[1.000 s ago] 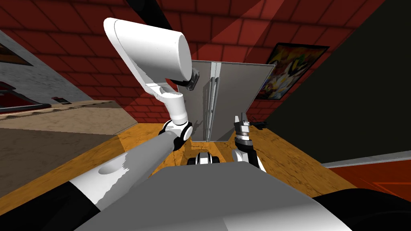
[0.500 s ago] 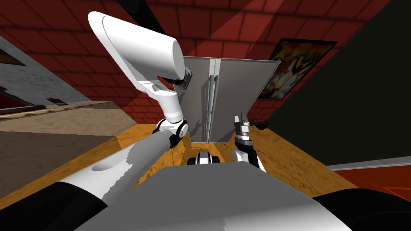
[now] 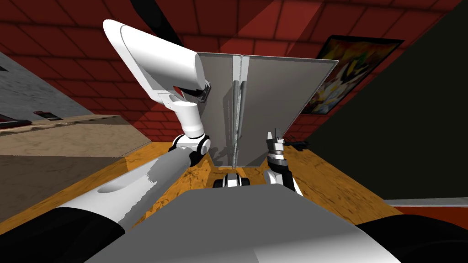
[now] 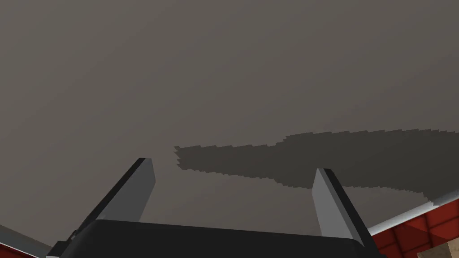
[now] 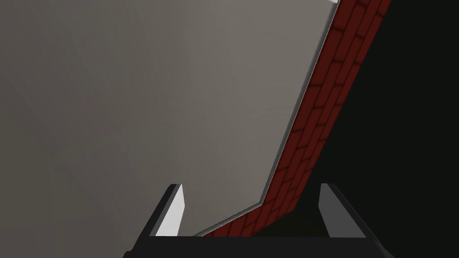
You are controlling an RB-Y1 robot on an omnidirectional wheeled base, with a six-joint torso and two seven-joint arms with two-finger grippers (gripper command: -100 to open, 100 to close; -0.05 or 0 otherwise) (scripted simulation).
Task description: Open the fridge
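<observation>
Plainly nothing is opened yet: the grey two-door fridge (image 3: 279,91) stands shut just ahead, my left gripper (image 4: 233,169) empty and spread wide against its left door, short of the central handles (image 3: 236,109), my right gripper (image 5: 252,188) likewise agape, low.

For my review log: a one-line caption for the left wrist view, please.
Left gripper, open and empty, pointed at the flat grey fridge door.

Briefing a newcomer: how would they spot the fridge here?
Against the red brick wall straight ahead, between the counter on the left and a colourful picture, stands the fridge. Only it is a tall grey slab split down the middle by twin vertical handles.
</observation>
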